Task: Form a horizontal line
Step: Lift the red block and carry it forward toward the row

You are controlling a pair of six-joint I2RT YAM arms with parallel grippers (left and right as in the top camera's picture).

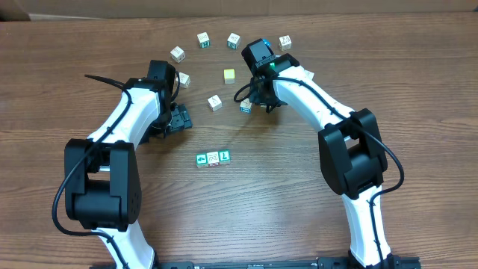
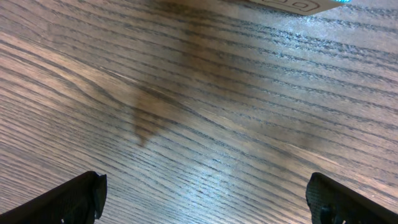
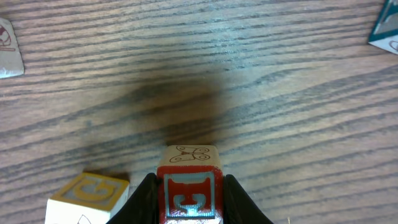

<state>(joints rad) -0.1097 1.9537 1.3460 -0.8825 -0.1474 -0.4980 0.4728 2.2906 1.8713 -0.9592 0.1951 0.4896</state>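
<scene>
Row, 6 o'clock of table centre: green cube with white mark [image 1: 202,159], white cube [image 1: 213,158], green "L" cube [image 1: 225,156]. They sit side by side, touching, with the 3 o'clock end slightly higher. The red-faced cube [image 3: 188,186] has a blue letter and a pale top with a line drawing. It is pinched between the right gripper [image 3: 188,200] fingers, well apart at 1 o'clock of the row.

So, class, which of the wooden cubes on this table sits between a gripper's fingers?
The red-faced cube, held by the right gripper; the three-cube row and the scattered ones lie free.
</scene>
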